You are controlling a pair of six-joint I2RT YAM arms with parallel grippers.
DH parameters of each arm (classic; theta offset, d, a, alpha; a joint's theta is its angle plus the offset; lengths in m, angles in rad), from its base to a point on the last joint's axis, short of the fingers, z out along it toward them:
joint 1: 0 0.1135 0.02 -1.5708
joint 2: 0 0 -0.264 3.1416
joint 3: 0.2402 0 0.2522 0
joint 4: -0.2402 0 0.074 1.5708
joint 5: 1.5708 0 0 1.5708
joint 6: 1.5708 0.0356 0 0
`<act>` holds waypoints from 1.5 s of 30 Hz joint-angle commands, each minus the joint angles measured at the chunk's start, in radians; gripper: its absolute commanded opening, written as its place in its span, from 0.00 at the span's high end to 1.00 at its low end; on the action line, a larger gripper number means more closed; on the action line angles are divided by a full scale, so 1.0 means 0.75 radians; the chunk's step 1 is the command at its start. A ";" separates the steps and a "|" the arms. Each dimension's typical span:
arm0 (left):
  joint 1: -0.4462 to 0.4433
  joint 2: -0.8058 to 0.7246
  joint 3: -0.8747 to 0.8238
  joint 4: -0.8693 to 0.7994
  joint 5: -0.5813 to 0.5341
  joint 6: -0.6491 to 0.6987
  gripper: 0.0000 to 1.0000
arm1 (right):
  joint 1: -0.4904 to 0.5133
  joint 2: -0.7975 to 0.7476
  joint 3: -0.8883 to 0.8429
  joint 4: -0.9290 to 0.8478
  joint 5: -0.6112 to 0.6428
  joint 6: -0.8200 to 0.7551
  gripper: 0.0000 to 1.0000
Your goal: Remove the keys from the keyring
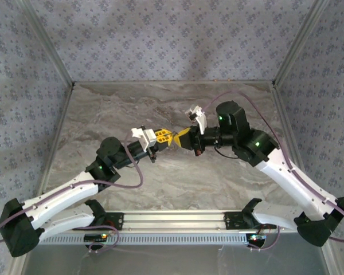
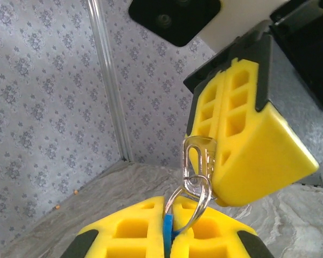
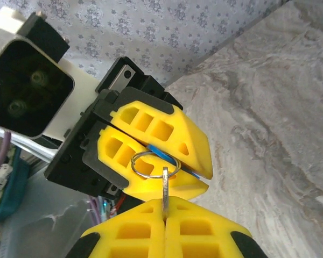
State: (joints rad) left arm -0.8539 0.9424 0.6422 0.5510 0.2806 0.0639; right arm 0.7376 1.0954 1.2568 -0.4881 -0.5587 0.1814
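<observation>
Mid-air over grey marble-patterned table (image 1: pixel 160 103): my left gripper (image 2: pixel 169 236) clenched on tiny bright-blue keys (image 2: pixel 167 228), pinched between yellow pads. My right gripper (image 3: pixel 165 209) clamped on flat metal tab (image 3: pixel 165 185) of thin silver wire keyring (image 3: pixel 156 164). Risk, my read: skewed pull slips slim blue edge from pads, bunch drops, or ring twists and jams.
</observation>
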 commanded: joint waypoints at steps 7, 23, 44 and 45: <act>0.019 -0.023 0.090 -0.006 -0.037 -0.153 1.00 | 0.070 -0.168 -0.133 0.099 0.257 -0.235 1.00; 0.049 0.020 0.186 -0.134 -0.035 -0.270 1.00 | 0.347 -0.275 -0.176 0.017 0.587 -0.684 1.00; 0.102 0.028 0.240 -0.223 -0.001 -0.359 1.00 | 0.736 -0.180 -0.121 -0.128 0.996 -1.154 1.00; 0.102 0.028 0.241 -0.227 0.006 -0.359 1.00 | 0.745 -0.173 -0.118 -0.138 1.005 -1.166 1.00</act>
State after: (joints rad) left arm -0.8310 0.9585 0.7593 0.3370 0.4534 -0.1596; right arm 1.2282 0.9565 1.1557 -0.4416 0.3157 -0.6086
